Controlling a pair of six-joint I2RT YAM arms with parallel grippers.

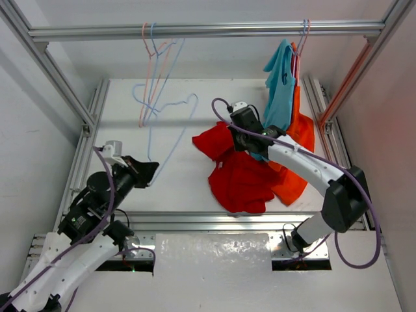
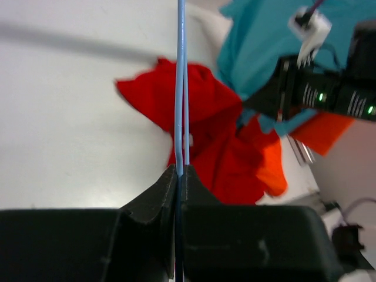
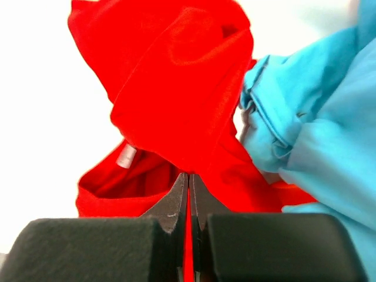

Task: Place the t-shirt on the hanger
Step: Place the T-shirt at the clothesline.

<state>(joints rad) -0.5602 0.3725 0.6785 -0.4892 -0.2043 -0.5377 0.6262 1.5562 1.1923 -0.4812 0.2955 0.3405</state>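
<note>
Pinching the hanger (image 2: pixel 180 88) wire in fully closed jaws, the left gripper (image 2: pixel 178 170) holds it toward the t-shirt (image 1: pixel 240 179), crumpled mid-table (image 1: pixel 175 188); the right gripper (image 3: pixel 189 175), clamped tight on a red fold, probably raises it so the hanger can enter.

No text, brand, number or sign can be read in any view. The small white tag (image 3: pixel 126 156) inside the t-shirt (image 3: pixel 176 88) is too blurred to show any print.
</note>
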